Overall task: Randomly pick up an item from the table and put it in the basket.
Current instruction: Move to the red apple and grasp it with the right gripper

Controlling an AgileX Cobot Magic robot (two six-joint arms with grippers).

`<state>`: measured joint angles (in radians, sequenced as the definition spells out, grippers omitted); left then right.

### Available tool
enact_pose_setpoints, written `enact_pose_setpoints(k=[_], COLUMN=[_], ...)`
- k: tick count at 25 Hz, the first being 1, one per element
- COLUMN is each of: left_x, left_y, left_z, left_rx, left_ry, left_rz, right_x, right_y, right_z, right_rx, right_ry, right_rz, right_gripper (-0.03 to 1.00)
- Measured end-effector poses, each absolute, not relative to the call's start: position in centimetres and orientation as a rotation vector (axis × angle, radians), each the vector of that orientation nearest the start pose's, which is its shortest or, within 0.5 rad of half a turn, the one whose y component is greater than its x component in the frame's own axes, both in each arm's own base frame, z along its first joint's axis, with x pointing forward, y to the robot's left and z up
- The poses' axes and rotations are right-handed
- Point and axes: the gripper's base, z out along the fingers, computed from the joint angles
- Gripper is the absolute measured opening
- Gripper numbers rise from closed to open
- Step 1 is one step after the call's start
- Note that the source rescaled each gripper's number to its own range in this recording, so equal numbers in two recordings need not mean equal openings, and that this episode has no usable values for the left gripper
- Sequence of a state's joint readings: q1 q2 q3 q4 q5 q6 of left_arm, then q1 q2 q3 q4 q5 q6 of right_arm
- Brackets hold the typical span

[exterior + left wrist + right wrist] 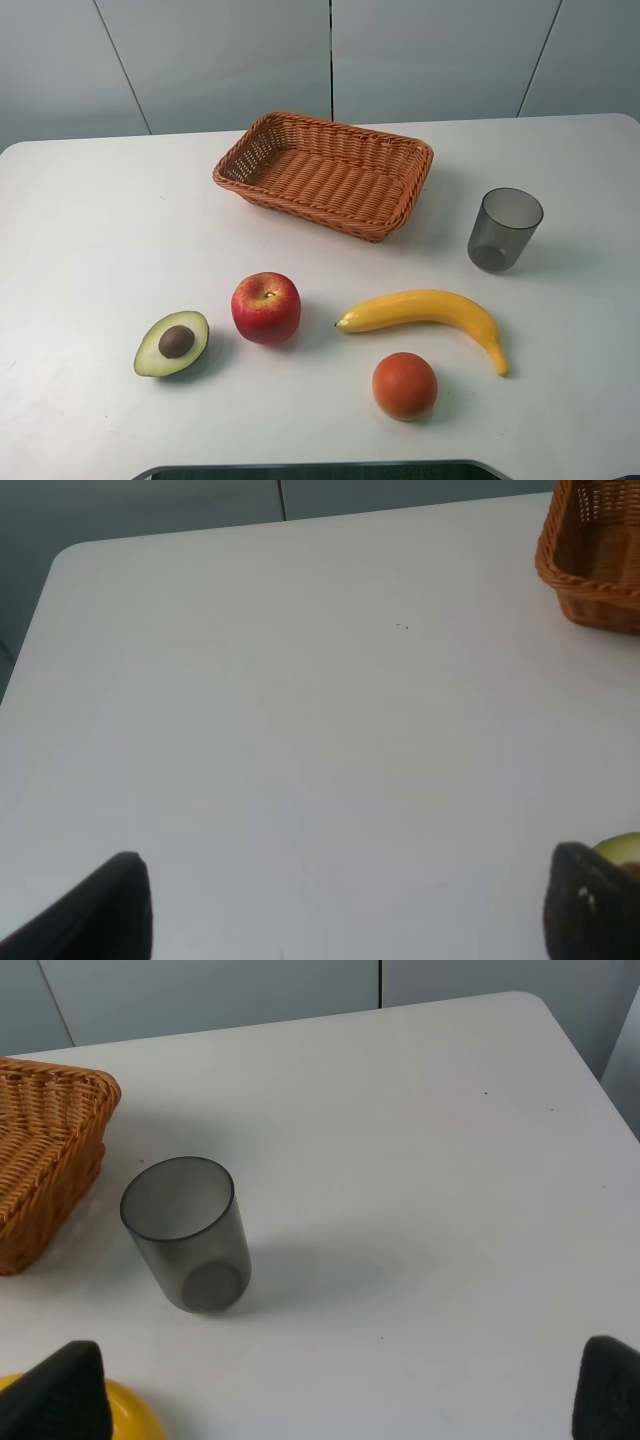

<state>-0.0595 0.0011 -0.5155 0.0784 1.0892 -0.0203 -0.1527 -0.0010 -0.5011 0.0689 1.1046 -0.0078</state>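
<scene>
The red apple [266,307] with a yellowish stem patch sits on the white table [100,220], in front of the empty wicker basket [310,208]. Neither gripper shows in the exterior high view. In the left wrist view my left gripper [355,910] is open and empty over bare table, its black fingertips [115,905] wide apart; a basket corner [595,570] shows there. In the right wrist view my right gripper [337,1395] is open and empty, with a basket end [45,1170] off to one side. The apple is out of both wrist views.
A halved avocado [173,343] lies left of the apple and peeks past a left fingertip [622,848]. A yellow banana [425,310] and an orange-red round fruit [405,385] lie to the right. A grey translucent cup [504,229] stands right of the basket [188,1230].
</scene>
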Motion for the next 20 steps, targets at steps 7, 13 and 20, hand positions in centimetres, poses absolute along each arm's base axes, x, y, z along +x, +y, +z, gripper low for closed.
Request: enact_pose_setpoints(k=[7, 13, 20], left_x=[-0.75, -0.75, -0.75], left_y=[0.68, 0.68, 0.68], left_z=[27.95, 27.95, 27.95], left_rx=[0.038, 0.036, 0.036], left_ry=[2.056, 2.056, 2.056], left_rz=[0.047, 0.046, 0.046], right_x=[-0.62, -0.62, -0.62], right_y=[0.66, 0.66, 0.66], right_z=[27.42, 27.42, 27.42], right_rx=[0.148, 0.148, 0.148], right_ry=[2.079, 2.079, 2.079], right_rz=[-0.013, -0.013, -0.013], right_gripper=[1.00, 1.00, 1.00])
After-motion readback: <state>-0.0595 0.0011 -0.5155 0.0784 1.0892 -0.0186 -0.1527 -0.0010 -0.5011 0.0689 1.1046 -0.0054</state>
